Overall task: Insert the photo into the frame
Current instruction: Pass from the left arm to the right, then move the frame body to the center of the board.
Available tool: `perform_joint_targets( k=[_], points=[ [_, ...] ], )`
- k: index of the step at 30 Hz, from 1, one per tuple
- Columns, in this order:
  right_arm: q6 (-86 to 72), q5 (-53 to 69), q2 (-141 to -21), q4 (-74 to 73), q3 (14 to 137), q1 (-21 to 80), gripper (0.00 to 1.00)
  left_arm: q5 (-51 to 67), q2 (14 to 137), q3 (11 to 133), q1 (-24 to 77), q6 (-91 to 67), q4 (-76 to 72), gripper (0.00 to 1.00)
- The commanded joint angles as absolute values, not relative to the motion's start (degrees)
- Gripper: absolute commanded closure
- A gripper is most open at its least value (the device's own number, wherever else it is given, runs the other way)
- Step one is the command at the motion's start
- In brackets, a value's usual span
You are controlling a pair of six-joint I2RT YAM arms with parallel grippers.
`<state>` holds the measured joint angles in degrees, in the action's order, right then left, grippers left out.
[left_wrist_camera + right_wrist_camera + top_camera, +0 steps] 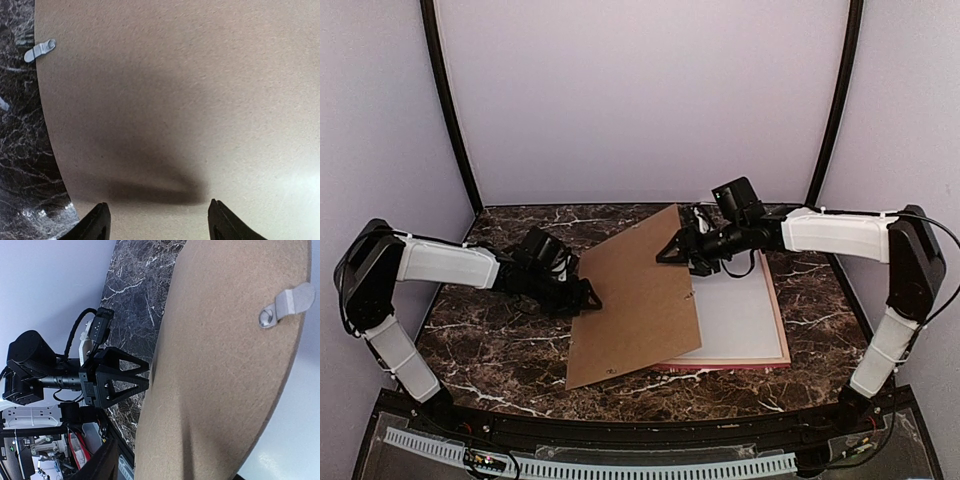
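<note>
- The brown cardboard backing board [635, 300] is tilted over the middle of the dark marble-patterned desk [500, 350], its right side raised. Its right part overlaps the frame, and its lower left corner points toward the arms' bases.
- The large thin-edged rectangular frame [783, 318] lies flat on the right half of the desk. A pale peach strip shows along its right side and a bright pink strip along its near side.
- The photo [740, 315] lies inside the frame with its plain white side up. Its left part is hidden under the board, and none of the printed side shows.
- The left gripper [590, 297] is at the board's left edge. From its wrist view the two dark fingers [97, 222] stand wide apart with the board's flat brown face spread beyond them, so it is open and pinches nothing.
- The right gripper [672, 252] is at the board's upper right edge, above the frame's far left corner. Its wrist view shows only one finger [105, 462], with the board crowding the lens and covering the other, and it is not yet gripping.
- A small silver swivel clip [40, 50] is riveted close to one edge of the board.
- A second silver clip [285, 305] sits near the edge seen from the right wrist.
</note>
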<state>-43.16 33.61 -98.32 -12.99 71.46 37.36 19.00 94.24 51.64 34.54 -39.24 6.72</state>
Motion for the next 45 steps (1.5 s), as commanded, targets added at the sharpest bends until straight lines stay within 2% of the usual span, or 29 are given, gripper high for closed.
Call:
perform_joint_targets(
  k=[1,4,12,17,22,35,41,45],
  points=[
    [-42.44,35.49,-97.95,-6.59,69.86,36.62,0.54,18.03,94.26,49.72,34.28,-39.70,4.84,0.30],
    [-42.60,35.93,-98.81,-5.16,68.67,36.26,0.65,17.74,93.80,49.05,34.28,-40.02,4.54,0.30],
    [-42.78,36.46,-100.92,-2.95,66.29,35.62,0.81,16.41,91.93,48.04,33.71,-39.44,6.12,0.30],
    [-42.77,36.74,-101.33,-2.09,65.14,35.19,0.87,16.21,89.90,46.79,32.45,-39.16,6.32,0.30],
    [-43.01,37.90,-101.17,-0.54,63.50,34.23,1.00,16.13,87.54,46.46,30.49,-37.57,6.95,0.28],
    [-46.01,47.46,-94.23,5.61,57.97,27.46,1.00,20.58,83.99,46.46,25.56,-33.31,5.14,0.22],
    [-46.43,53.93,-88.43,4.53,55.46,21.02,1.00,24.49,85.62,47.87,25.49,-32.78,0.71,0.21],
    [-43.64,57.01,-85.31,0.42,54.99,16.87,1.00,28.28,88.19,49.54,25.62,-32.99,-2.64,0.16]
  ],
)
